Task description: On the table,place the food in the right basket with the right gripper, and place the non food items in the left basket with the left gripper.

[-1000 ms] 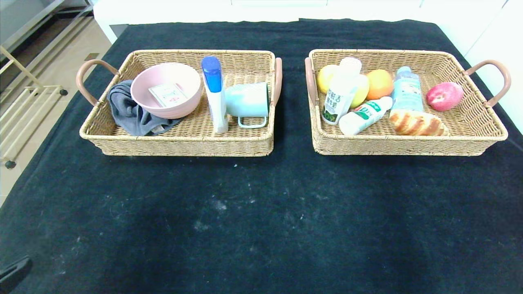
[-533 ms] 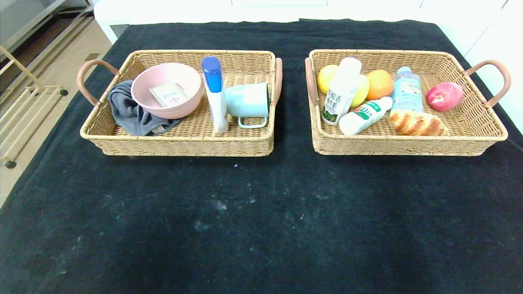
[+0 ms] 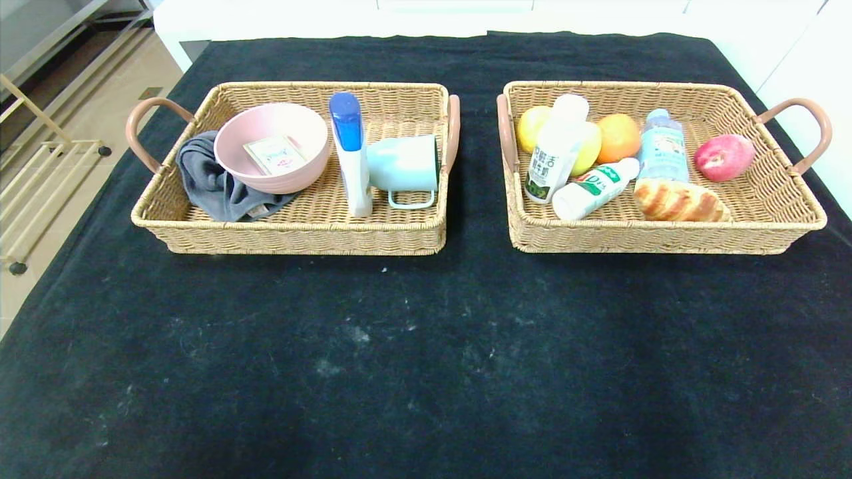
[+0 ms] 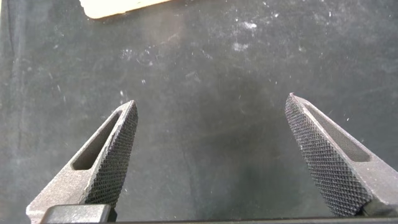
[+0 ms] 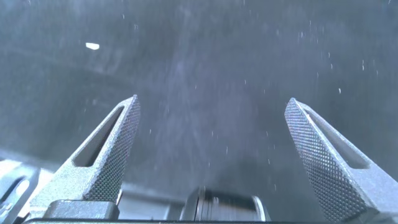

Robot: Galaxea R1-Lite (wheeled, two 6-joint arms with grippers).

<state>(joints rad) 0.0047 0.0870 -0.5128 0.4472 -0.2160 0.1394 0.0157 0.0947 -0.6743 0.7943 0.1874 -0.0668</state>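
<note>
Two rectangular woven wicker baskets with pinkish-brown loop handles are set side by side on a table draped in black cloth [image 3: 426, 346], long axes running left to right. In the left basket [image 3: 299, 233] a crumpled grey cloth [image 3: 206, 183] is lodged at the left end, partly under a pink round bowl [image 3: 271, 143] that sits upright with a small printed packet [image 3: 274, 154] lying inside it. Just beside the bowl a white bottle with a blue cap [image 3: 351, 153] is laid with its long axis running front to back, cap toward the far wall. A pale teal mug [image 3: 403, 163] is tipped on its side next to it, mouth turned toward the right wall, handle toward the near edge. In the right basket [image 3: 665, 236] a white drink bottle with dark lettering [image 3: 554, 156] is propped cap-away over a yellow round fruit [image 3: 586, 150]; an orange [image 3: 618, 136] is seen just behind. A smaller white bottle with a green label [image 3: 592, 188] lies slantwise, cap toward the far right. A clear bottle with a light blue label [image 3: 662, 146] points cap-away, a golden braided bread roll [image 3: 679, 201] lying crosswise at its base. A red peach-like fruit [image 3: 724, 156] rests apart at the right end. The left gripper [image 4: 211, 155] is held over bare cloth, jaws spread wide, nothing between them. The right gripper [image 5: 211, 155] is likewise spread wide and unloaded above the cloth.
</note>
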